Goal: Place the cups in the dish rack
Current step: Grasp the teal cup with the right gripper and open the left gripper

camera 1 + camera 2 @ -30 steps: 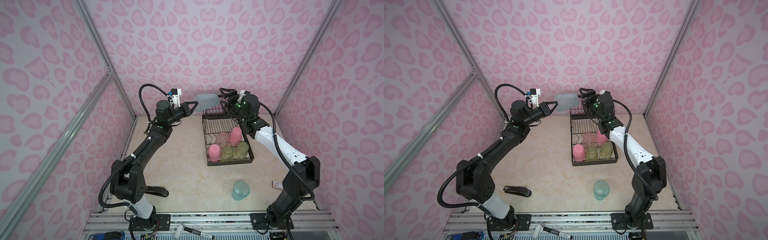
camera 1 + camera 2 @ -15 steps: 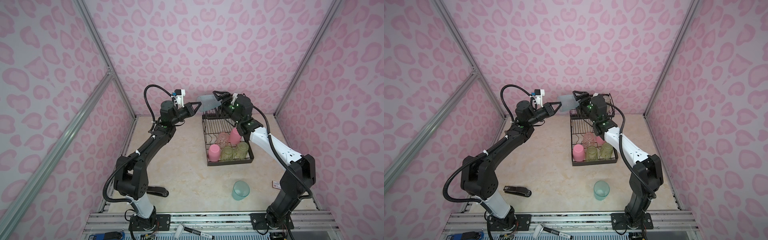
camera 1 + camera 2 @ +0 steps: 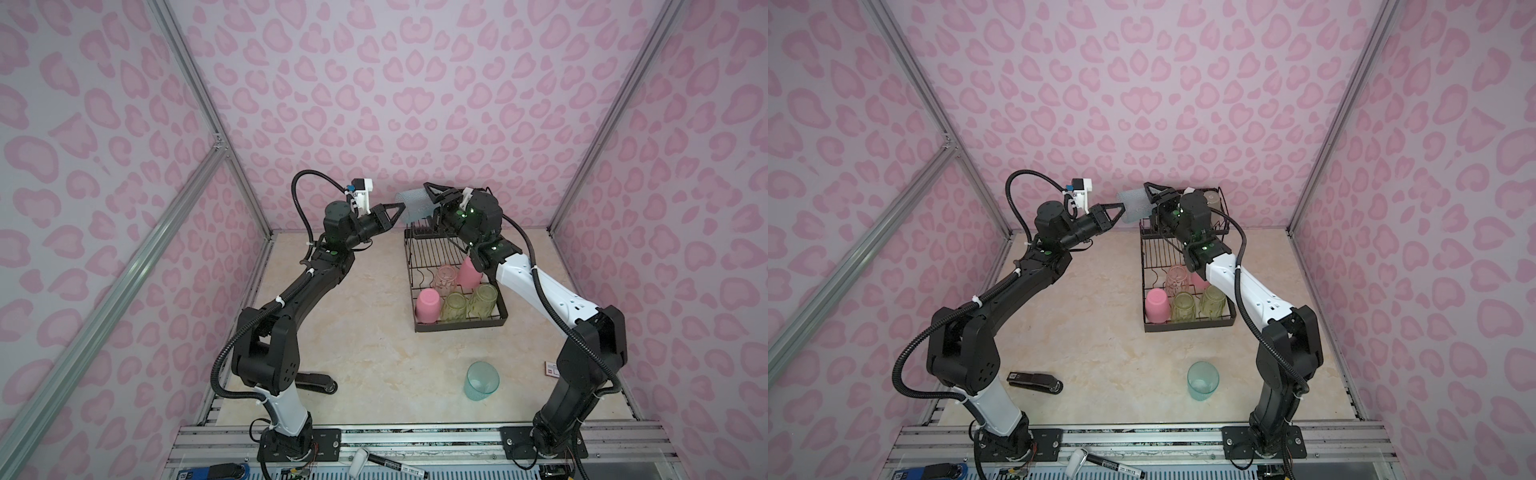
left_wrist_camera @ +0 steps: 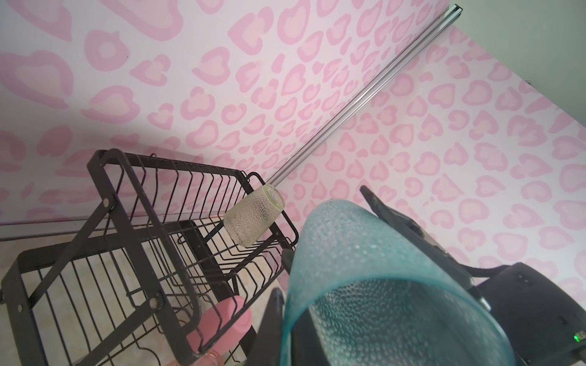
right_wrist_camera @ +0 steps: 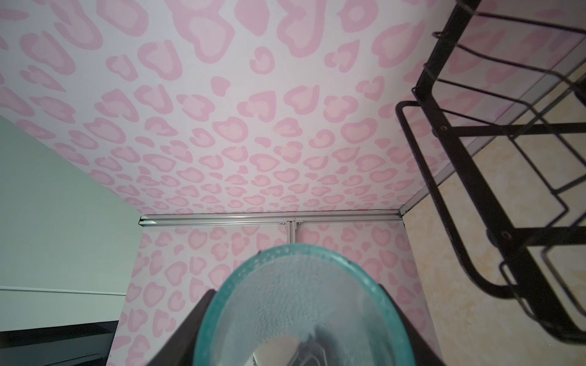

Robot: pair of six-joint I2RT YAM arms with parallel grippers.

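Handover seems the reason the teal cup hangs in mid-air just beside the upper basket of the dish rack, its rim pinched by the left claw while the right claw clamps its body, so neither lets it drop.
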